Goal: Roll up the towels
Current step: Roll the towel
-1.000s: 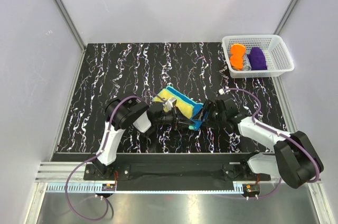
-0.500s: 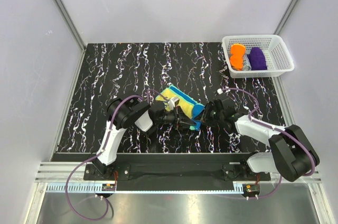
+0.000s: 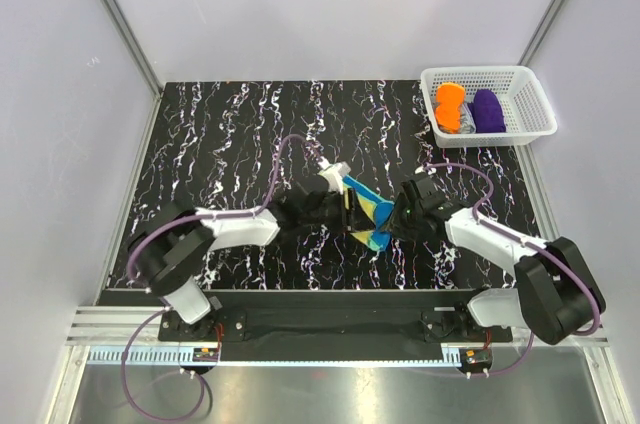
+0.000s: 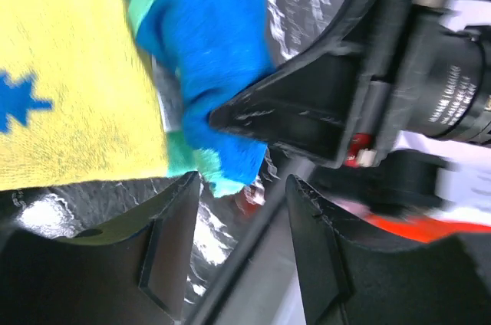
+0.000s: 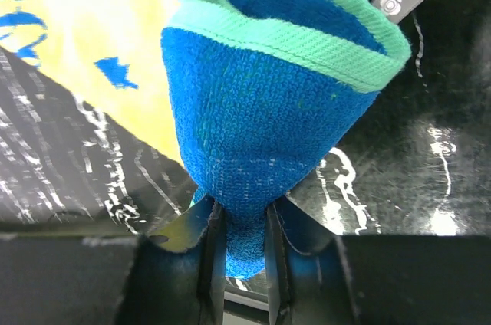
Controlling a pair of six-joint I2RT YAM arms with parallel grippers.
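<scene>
The teal, blue and yellow towel (image 3: 368, 210) lies bunched in the middle of the table. My right gripper (image 3: 391, 227) is shut on its blue, green-edged end (image 5: 268, 133), with the cloth pinched between both fingers (image 5: 239, 218). My left gripper (image 3: 343, 211) is at the towel's left side, open (image 4: 244, 187) with nothing between its fingers. The towel's yellow face (image 4: 69, 95) and blue end (image 4: 207, 57) lie just beyond its tips. The right gripper's black finger (image 4: 307, 106) presses into that blue end. The orange towel (image 3: 450, 107) sits rolled in the basket.
A white lattice basket (image 3: 483, 72) stands at the back right corner, also holding a purple roll (image 3: 487, 110). The black marbled table top (image 3: 230, 134) has grey walls on the left, the back and the right.
My left gripper has opened and let go of the towel, and its arm now reaches in low from the left. My right gripper has shut on the towel's blue end.
</scene>
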